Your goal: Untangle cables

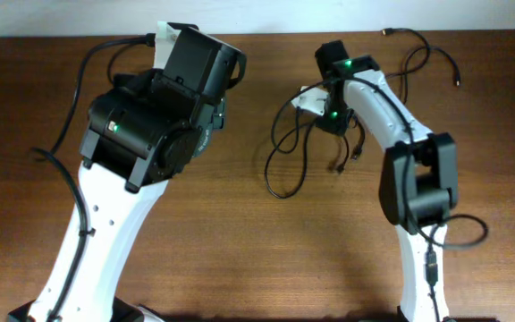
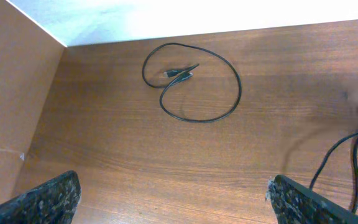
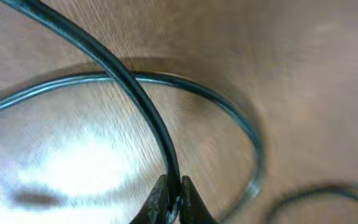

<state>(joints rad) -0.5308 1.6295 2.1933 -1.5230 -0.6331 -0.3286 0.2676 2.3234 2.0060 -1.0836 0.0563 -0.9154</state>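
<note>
A tangle of thin black cables [image 1: 291, 152] lies at the table's middle, with small plugs [image 1: 347, 159] hanging loose on its right. My right gripper [image 1: 327, 105] is over the tangle's top. In the right wrist view it is shut [image 3: 174, 198] on one black cable [image 3: 135, 93] that crosses over another strand [image 3: 229, 109]. A separate cable [image 2: 191, 81] lies in a loop near the far edge in the left wrist view. Another cable [image 1: 423, 54] lies at the far right. My left gripper [image 2: 173, 199] is open, empty and above bare wood.
The left arm's bulky wrist [image 1: 164, 107] hides the table's far left in the overhead view. The white wall [image 2: 166, 15] borders the far table edge. Thick black arm cables [image 1: 70, 179] run along the left arm, and another [image 1: 459, 234] by the right arm's base.
</note>
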